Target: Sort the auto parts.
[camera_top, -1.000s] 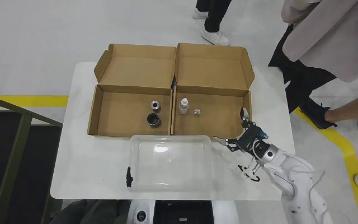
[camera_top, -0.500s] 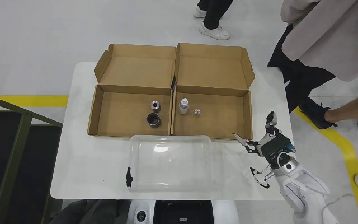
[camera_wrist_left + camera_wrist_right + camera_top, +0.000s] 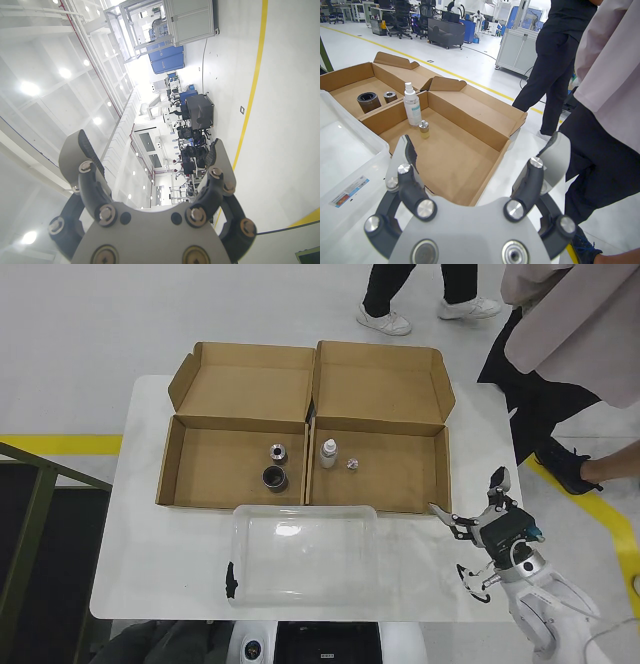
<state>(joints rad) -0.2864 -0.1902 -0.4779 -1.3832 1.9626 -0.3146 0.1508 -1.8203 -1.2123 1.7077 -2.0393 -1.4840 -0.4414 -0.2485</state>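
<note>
Two open cardboard boxes stand side by side on the white table (image 3: pixel 140 554). The left box (image 3: pixel 205 469) holds a dark metal sleeve (image 3: pixel 274 477) (image 3: pixel 368 102) and a smaller metal cylinder (image 3: pixel 275 451) (image 3: pixel 390 97). In the right box (image 3: pixel 400 474) (image 3: pixel 460 155) stand a clear spray bottle (image 3: pixel 328 453) (image 3: pixel 411 105) and a small capped part (image 3: pixel 351 463) (image 3: pixel 424 129). My right gripper (image 3: pixel 468 494) (image 3: pixel 482 142) hangs open and empty beside the right box's front right corner. My left gripper (image 3: pixel 150 145) is open, holds nothing and points up into the hall.
A clear plastic bin (image 3: pixel 305 554) (image 3: pixel 345 150) sits in front of the boxes with nothing in it, a small black piece (image 3: pixel 230 582) at its left front corner. Both box lids lie folded open at the back. Bare table lies to the right of the boxes.
My right arm has drawn back from the right box's front corner toward the table's right front edge, its gripper staying open. Nothing in the boxes has moved.
</note>
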